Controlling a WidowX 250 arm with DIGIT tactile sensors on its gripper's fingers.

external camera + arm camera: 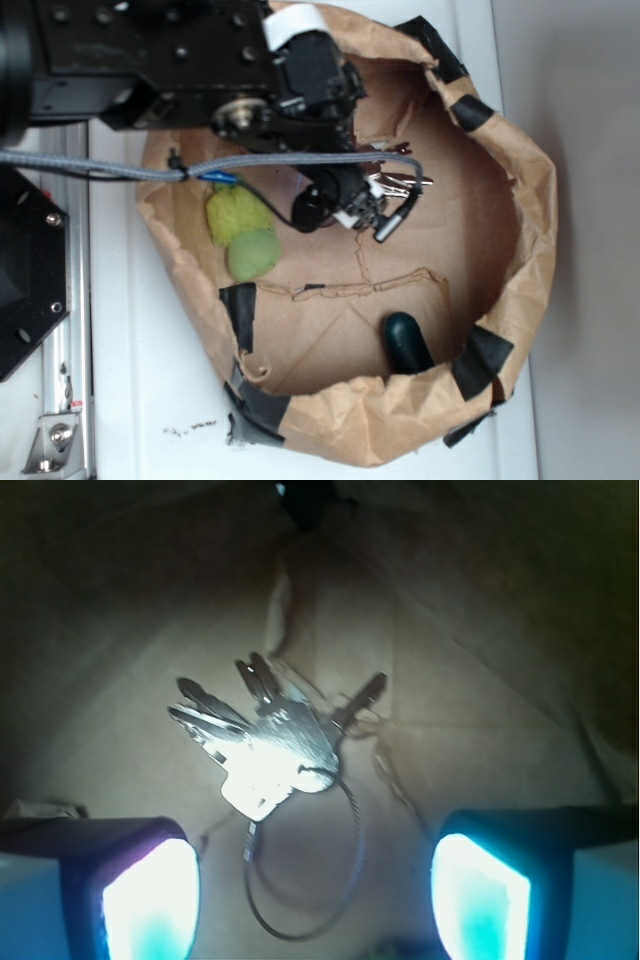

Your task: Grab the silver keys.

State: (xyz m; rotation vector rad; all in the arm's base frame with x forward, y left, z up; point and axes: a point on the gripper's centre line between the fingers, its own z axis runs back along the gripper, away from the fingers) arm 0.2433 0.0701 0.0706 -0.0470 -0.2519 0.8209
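No brand, label or readable writing anywhere in either view.

Keys (268, 742) lying flat on the brown paper floor of a crumpled bag (530, 240), blades fanned up and to the left in the wrist view, heads bunched and glaring under the light. Thin wire ring (330, 895) looping down from the heads toward the bottom edge, one darker key pointing up and right. In the exterior view, only the key tips (405, 181) peeking out from behind the arm (300, 80), near the bag's upper middle.

Close beside, on the bag floor: a fuzzy yellow-green plush (240, 232) left of the arm's end, apart from the keys. Well apart, a dark green rounded object (407, 343) against the bag's lower wall. Black tape patches (482, 360) along the rim. Grey cable (120, 167) crossing over the bag's left edge. Bag resting on a white surface (150, 400).

Fingers (150, 900) spread wide, one pad at each lower corner of the wrist view, lit blue-white. Gripper (315, 900) hovering over the ring's loop, keys just ahead of the gap. Nothing clamped; pads clear of the metal, holding nothing.
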